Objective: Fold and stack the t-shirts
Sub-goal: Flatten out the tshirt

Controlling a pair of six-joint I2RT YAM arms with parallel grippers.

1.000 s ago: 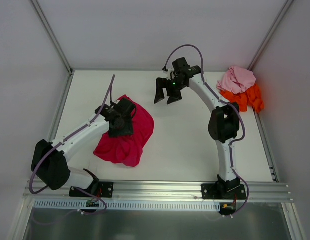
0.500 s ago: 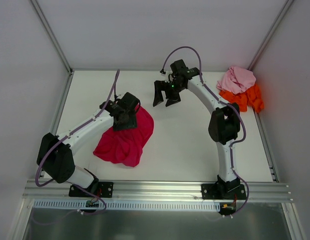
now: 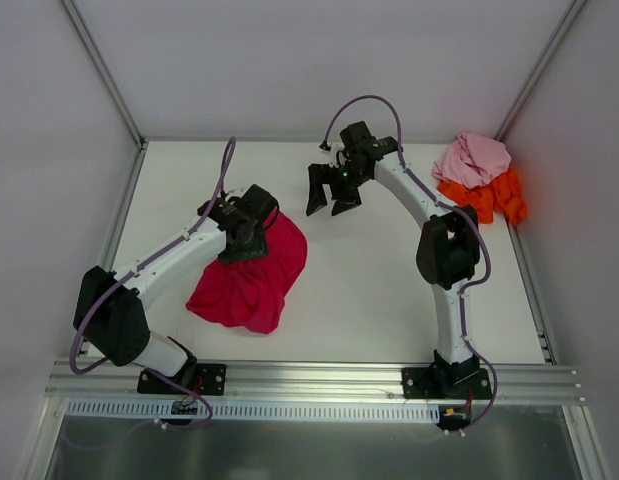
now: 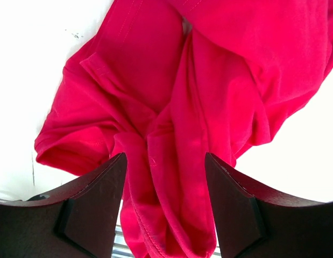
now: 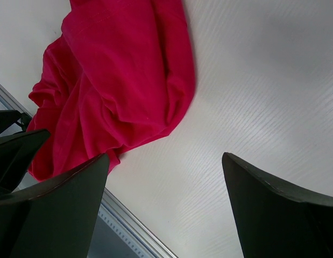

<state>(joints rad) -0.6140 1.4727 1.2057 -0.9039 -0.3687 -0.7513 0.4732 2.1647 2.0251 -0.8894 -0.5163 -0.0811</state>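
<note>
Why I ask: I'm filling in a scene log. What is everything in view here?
crimson t-shirt: one, crimson-magenta, crumpled on the left half of the table
pink t-shirt: one, pale pink, bunched in the far right corner, lying on the orange one
orange t-shirt: one, bright orange, far right corner, partly under the pink one
table: one, white
rail: one, silver, along the near edge
left claw: one, black, open, above the crimson t-shirt
right claw: one, black, open, above bare table near the far middle
</note>
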